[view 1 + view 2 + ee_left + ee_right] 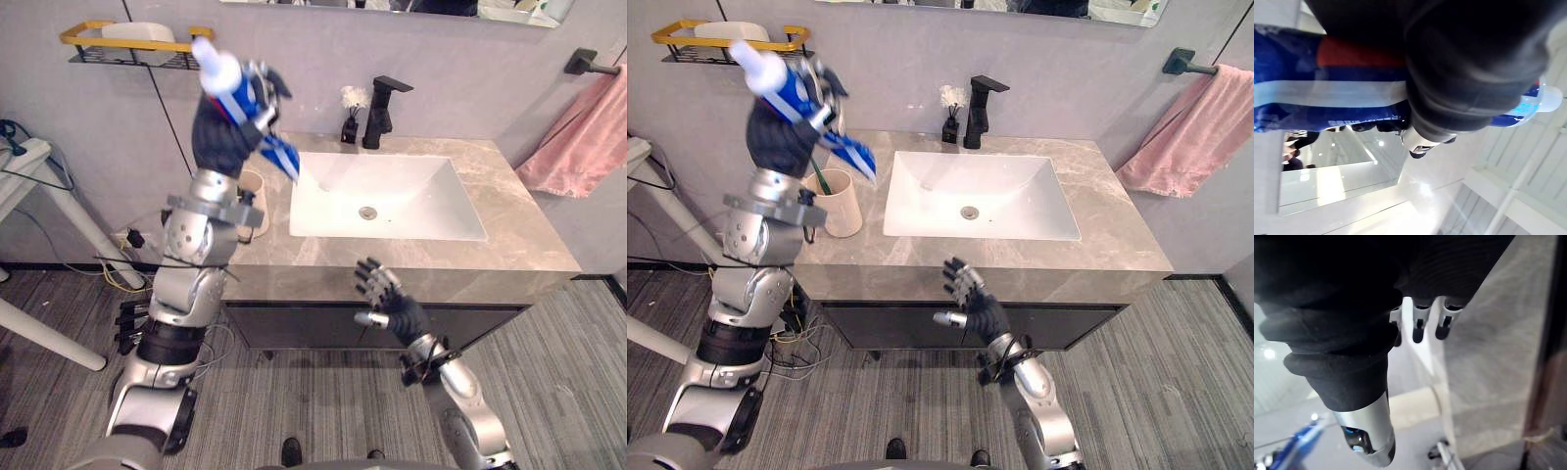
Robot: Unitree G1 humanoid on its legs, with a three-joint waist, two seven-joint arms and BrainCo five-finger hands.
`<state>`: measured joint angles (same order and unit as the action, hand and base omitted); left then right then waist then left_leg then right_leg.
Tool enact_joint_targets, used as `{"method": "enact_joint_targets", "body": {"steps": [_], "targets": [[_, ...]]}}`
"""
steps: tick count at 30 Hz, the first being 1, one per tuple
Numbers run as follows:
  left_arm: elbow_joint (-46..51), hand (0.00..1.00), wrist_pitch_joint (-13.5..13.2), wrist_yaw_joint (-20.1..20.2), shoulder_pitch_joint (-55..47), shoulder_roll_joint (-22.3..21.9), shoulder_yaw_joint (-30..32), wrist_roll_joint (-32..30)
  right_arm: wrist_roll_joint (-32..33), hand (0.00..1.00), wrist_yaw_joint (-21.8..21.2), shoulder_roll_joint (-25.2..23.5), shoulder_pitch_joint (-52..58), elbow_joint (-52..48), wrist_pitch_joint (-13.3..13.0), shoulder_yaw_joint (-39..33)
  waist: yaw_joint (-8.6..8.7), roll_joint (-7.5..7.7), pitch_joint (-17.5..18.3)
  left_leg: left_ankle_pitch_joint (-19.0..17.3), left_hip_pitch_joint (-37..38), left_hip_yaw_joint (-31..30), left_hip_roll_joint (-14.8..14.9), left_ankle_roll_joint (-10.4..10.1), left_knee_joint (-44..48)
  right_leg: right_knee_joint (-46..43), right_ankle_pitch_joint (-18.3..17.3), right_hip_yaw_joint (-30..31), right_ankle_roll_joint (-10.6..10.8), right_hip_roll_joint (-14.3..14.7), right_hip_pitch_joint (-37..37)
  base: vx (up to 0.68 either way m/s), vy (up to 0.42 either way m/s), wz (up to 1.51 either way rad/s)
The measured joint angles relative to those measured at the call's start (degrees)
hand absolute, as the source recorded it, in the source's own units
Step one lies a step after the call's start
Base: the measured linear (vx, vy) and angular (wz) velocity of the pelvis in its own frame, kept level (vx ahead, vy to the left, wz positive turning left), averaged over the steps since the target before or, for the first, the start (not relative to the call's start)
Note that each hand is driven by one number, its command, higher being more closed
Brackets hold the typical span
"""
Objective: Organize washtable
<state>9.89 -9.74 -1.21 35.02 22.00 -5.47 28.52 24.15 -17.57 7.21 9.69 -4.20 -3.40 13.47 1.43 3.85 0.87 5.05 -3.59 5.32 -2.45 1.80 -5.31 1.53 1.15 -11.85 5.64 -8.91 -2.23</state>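
One toothpaste tube (240, 93) is the thing in play. The left hand (223, 132) has it, fingers curled tight round its middle, held high over the left end of the counter (509, 225), at about 11 o'clock in the head views. The tube lies slanted, its white cap toward 11 o'clock and its flat crimped tail toward 5 o'clock. A beige cup (838, 204) stands on the counter at 6 o'clock from that hand, just below the tail. The wire shelf (127, 44) on the wall sits at 10 o'clock from the cap. Tail-first down into the cup looks the shorter move, I judge. The right hand (387, 299) hangs at 5 o'clock, before the counter's front edge, fingers spread and empty, well apart from cup and tube.
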Motion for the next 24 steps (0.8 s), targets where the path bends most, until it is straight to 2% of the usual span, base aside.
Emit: {"method": "enact_joint_targets", "body": {"steps": [3,17,24], "targets": [[-1.64,1.0,-0.79,-1.5,1.87,-0.74,-0.08,-3.37,0.01,0.0,-0.3,-0.2,0.68,1.19,0.27,1.03,0.99,0.0,0.0,-0.02,-0.38,-0.13,0.05,-0.02,-0.01,0.32,0.09,-0.07,-0.09,0.14,-0.22,0.0,0.0,0.0],[-6.8,1.0,-0.58,-5.18,2.76,-1.03,0.08,-15.35,3.62,0.0,-1.39,-1.54,6.6,1.2,0.16,0.76,1.05,0.15,-0.04,0.14,-2.4,0.05,0.42,0.23,0.0,0.6,0.94,0.63,-0.2,0.67,-2.35,0.01,-0.007,-0.02],[-8.13,1.0,-0.48,-5.95,3.35,-0.95,3.39,-19.88,5.56,0.0,-1.42,-2.41,9.47,1.2,-0.04,-0.35,1.04,1.29,-0.16,0.16,-3.81,0.49,0.48,0.26,-0.01,0.45,1.04,1.05,-0.35,0.69,-4.07,-0.01,0.002,-0.03]]}}
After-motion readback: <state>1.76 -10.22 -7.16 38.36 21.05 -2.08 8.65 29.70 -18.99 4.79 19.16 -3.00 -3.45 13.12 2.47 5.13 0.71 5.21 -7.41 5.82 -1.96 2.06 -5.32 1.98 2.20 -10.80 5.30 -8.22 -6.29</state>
